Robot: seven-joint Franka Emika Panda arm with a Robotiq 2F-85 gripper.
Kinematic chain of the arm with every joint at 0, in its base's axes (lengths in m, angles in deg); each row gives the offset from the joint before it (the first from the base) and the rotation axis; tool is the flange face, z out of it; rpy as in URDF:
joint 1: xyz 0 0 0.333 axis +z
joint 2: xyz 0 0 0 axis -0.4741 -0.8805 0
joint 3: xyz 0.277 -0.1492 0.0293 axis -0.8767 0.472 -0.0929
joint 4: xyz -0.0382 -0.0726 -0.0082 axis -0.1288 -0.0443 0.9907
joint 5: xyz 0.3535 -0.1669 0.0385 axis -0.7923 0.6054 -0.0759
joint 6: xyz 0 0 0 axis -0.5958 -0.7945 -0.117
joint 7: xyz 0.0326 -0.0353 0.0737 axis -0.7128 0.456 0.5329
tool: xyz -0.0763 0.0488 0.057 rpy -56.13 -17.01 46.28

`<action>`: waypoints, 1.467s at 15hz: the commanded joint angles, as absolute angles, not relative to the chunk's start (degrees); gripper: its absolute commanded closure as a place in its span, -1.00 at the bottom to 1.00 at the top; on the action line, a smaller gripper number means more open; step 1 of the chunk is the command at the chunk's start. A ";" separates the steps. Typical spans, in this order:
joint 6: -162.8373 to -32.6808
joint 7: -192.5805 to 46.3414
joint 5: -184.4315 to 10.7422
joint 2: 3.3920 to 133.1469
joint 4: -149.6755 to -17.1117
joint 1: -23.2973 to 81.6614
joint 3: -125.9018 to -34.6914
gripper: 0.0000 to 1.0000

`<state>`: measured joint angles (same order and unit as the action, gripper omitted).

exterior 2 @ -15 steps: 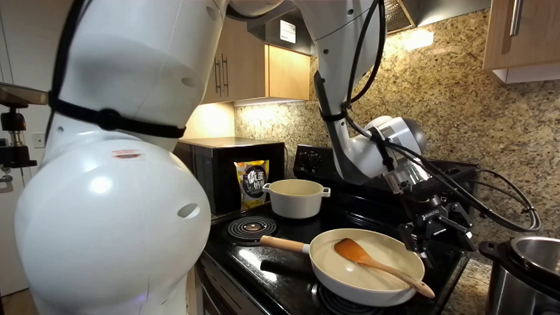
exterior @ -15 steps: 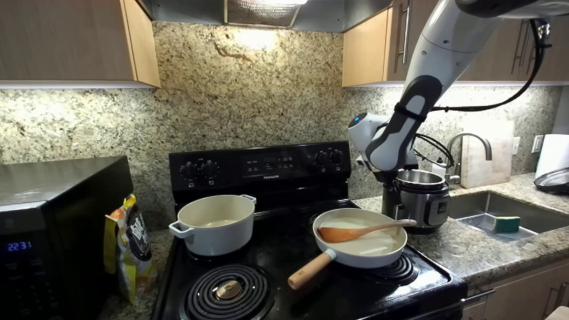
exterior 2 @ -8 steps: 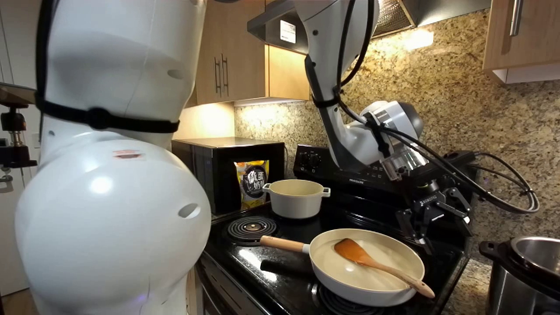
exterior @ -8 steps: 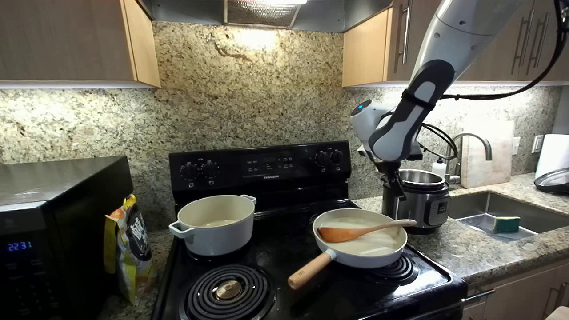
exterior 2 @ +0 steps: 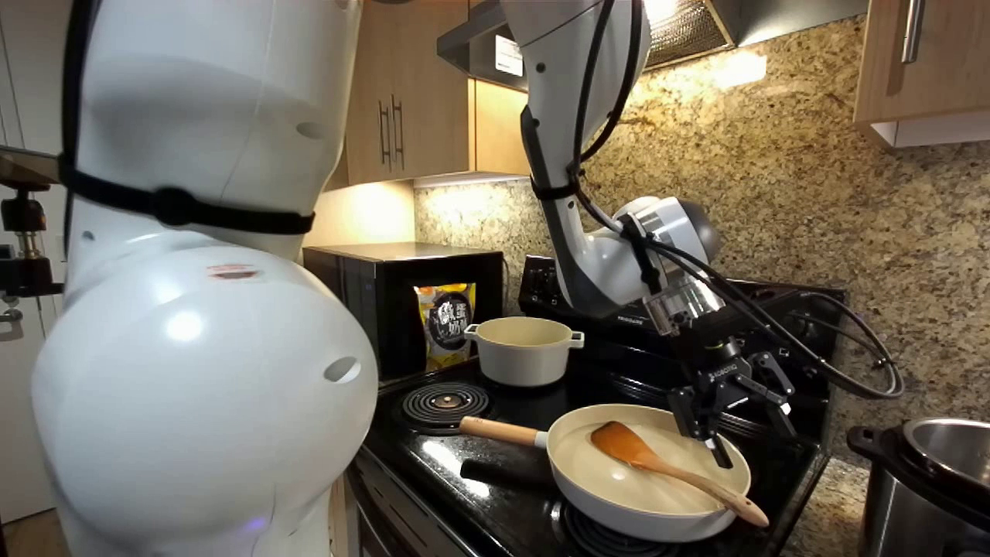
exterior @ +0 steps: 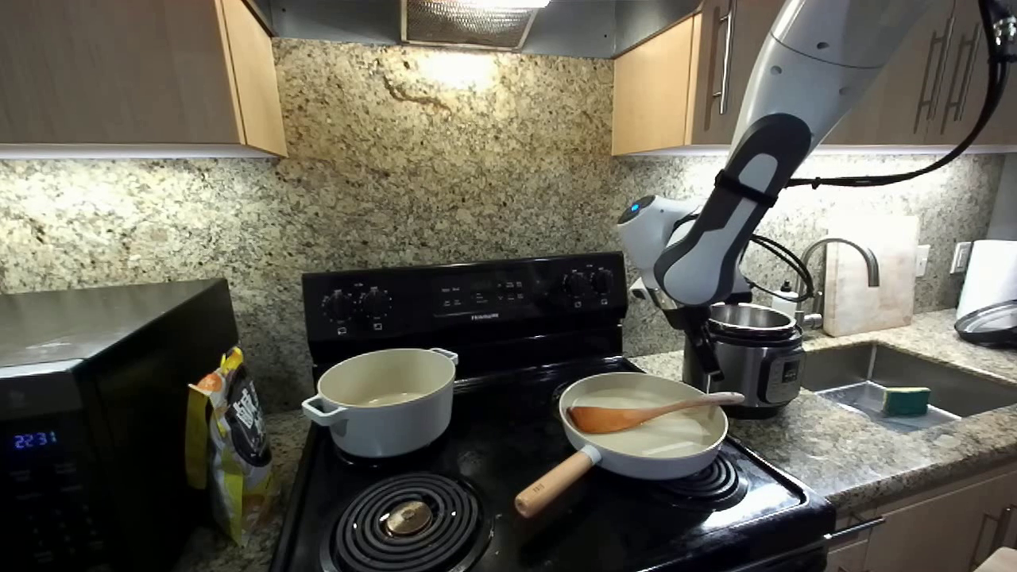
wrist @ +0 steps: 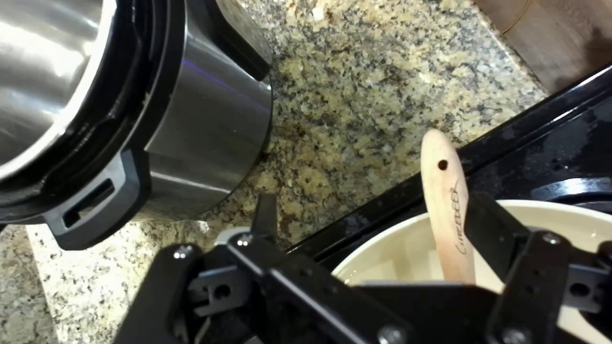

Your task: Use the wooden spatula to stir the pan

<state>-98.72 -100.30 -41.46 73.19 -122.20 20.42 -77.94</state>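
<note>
Exterior views: gripper [exterior 2: 752, 438] marked ROBOTIQ, clock [exterior: 35, 440] 22:31.

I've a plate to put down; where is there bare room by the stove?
Bare: the granite counter bordered by the steel cooker, the sink and the stove; also the burner in front of the white pot, though possibly hot. Crowded: the pan, where the wooden spatula leans over the rim and the open gripper hangs near.

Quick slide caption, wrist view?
Open gripper near the wooden spatula jutting out of the pan, steel pot nearby.
</note>
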 commanded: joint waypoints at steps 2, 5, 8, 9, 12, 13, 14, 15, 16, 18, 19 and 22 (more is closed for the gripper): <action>-99.69 -100.73 -40.47 74.00 -124.31 21.04 -78.61 -1.00; -99.56 -100.67 -40.45 73.74 -124.75 21.24 -78.81 -1.00; -99.46 -100.94 -40.68 73.50 -125.18 21.05 -78.79 -1.00; -99.42 -101.00 -40.73 73.26 -125.18 20.99 -78.75 -1.00; -99.15 -101.15 -40.85 72.19 -124.71 20.87 -78.66 -1.00; -99.03 -101.00 -40.73 71.73 -124.54 20.88 -78.60 -1.00; -98.90 -100.98 -40.75 71.37 -124.43 20.88 -78.56 -1.00; -98.76 -100.89 -40.79 70.86 -124.25 20.87 -78.52 -1.00; -98.61 -100.97 -40.89 70.36 -124.08 20.85 -78.50 -1.00; -98.33 -100.85 -40.87 69.44 -123.80 20.87 -78.47 -1.00; -98.24 -100.87 -40.87 69.11 -123.73 20.87 -78.46 -1.00; -98.03 -101.13 -41.03 68.37 -123.60 20.80 -78.46 -1.00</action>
